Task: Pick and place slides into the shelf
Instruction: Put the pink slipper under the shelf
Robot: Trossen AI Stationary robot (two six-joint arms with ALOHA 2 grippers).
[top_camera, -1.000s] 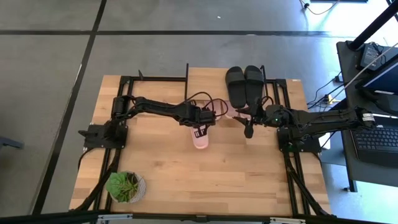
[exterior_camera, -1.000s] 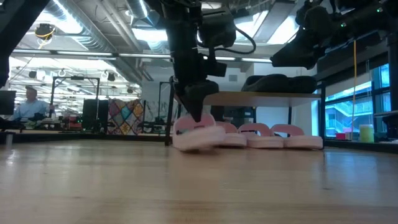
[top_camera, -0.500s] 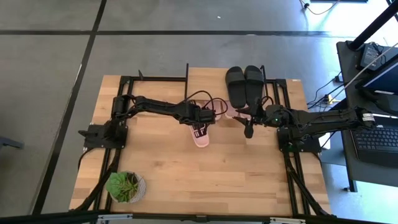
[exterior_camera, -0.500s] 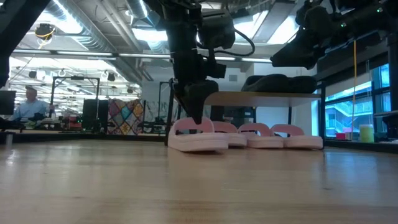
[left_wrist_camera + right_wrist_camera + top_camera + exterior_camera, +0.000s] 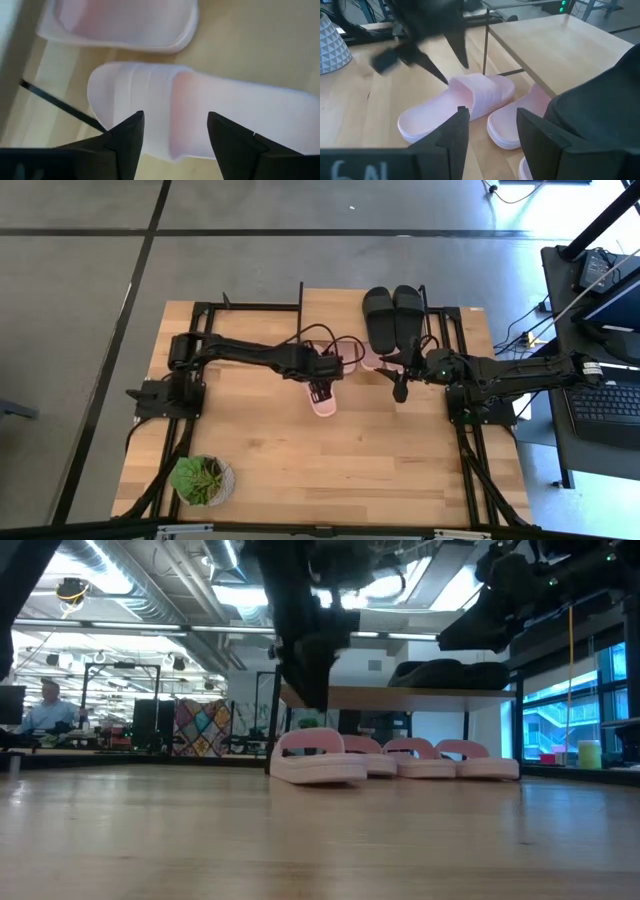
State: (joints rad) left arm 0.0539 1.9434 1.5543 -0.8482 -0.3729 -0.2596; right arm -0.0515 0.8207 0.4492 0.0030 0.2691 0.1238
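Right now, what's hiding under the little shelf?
Under the shelf, three pink slides sit side by side, and a fourth pink slide sticks out in front. From above, the plank and two black slides on it cover most of them.

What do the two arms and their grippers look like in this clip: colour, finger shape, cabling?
Both arms are black, jointed segments. The left arm carries dark looping cables near its wrist; its left gripper has two broad, tapered black fingers. The right gripper has matching black fingers, and white lettering shows beneath them.
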